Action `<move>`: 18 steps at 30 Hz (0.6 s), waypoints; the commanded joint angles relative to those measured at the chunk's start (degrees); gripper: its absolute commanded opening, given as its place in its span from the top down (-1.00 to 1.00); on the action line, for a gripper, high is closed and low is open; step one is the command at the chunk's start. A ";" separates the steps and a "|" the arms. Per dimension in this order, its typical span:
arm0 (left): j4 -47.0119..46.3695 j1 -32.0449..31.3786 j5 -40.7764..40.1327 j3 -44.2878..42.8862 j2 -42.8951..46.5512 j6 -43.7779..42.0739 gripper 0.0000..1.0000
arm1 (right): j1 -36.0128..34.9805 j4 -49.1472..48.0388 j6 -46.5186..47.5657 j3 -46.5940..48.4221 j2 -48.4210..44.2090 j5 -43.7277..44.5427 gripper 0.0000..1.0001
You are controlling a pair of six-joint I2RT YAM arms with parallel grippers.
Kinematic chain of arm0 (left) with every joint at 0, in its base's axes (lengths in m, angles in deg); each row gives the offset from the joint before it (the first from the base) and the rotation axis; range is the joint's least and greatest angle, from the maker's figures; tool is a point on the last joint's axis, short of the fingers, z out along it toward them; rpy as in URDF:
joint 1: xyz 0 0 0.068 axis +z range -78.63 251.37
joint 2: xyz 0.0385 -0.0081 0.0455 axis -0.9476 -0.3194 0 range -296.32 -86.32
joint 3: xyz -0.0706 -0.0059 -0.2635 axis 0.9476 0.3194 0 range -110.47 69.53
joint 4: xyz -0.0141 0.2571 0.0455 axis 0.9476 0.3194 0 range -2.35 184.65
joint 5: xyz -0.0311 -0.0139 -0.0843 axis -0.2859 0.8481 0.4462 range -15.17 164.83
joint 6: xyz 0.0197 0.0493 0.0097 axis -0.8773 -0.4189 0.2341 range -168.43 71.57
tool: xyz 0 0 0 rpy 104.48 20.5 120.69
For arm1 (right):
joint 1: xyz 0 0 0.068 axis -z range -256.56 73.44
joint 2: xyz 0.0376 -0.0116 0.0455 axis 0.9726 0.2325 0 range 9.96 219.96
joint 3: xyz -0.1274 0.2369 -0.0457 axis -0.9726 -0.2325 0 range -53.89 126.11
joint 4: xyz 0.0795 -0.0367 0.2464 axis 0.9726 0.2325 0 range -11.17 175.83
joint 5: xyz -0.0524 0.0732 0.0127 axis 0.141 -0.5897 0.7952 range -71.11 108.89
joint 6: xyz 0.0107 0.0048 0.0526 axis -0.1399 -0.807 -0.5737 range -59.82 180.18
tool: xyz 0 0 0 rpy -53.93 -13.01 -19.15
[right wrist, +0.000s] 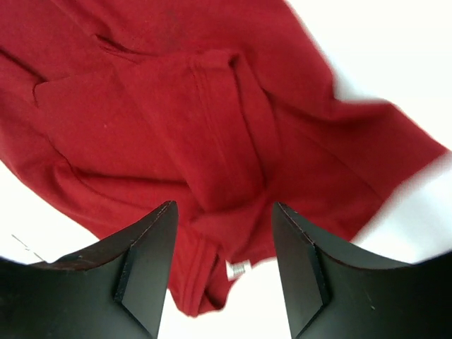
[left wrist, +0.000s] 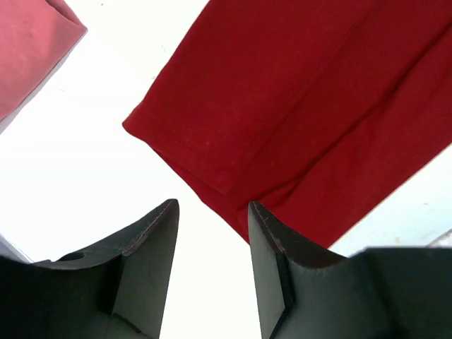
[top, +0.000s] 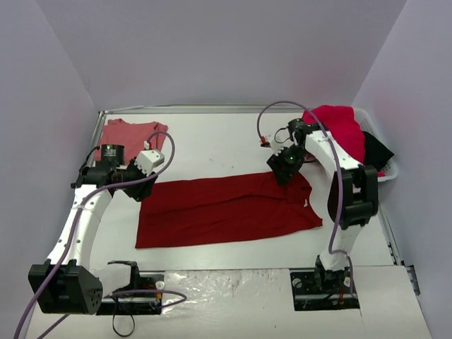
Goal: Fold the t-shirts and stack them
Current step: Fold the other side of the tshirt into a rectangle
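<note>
Bare table (top: pixel 212 145) lay free along the far side, between the salmon-pink t-shirt (top: pixel 131 138) in the left corner and the white basket (top: pixel 390 169) at the right wall. The dark crimson t-shirt (top: pixel 226 212) covered the middle, flat and low. Grey walls (top: pixel 212 56) closed three sides.

Crimson t-shirt (top: pixel 226 208): matt knit cloth (stitched hems); table (top: pixel 212 141) smooth, white, prob. laminate; left gripper fingers (left wrist: pixel 145 268) matt black plastic.
</note>
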 commanded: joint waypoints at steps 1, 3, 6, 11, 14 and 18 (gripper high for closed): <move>6.79 0.62 2.80 -2.29 2.95 3.24 0.14 | -0.48 4.58 3.23 0.92 6.48 -4.84 -0.02; 6.96 0.97 2.46 -1.59 3.83 3.94 0.13 | -0.48 4.67 3.76 1.53 10.60 -7.12 0.04; 7.49 1.75 2.63 -0.54 4.53 4.12 0.12 | -0.40 4.49 5.25 2.41 14.40 -9.67 0.08; 5.91 7.03 4.83 1.40 6.90 4.47 0.10 | -0.48 4.41 6.40 3.91 17.48 -11.17 0.08; 5.30 8.35 3.95 2.54 8.22 4.30 0.08 | -0.66 4.32 6.66 3.91 17.92 -12.23 0.17; 5.03 8.70 3.95 3.07 9.37 4.03 0.07 | -1.10 4.14 6.58 2.94 17.05 -12.40 0.32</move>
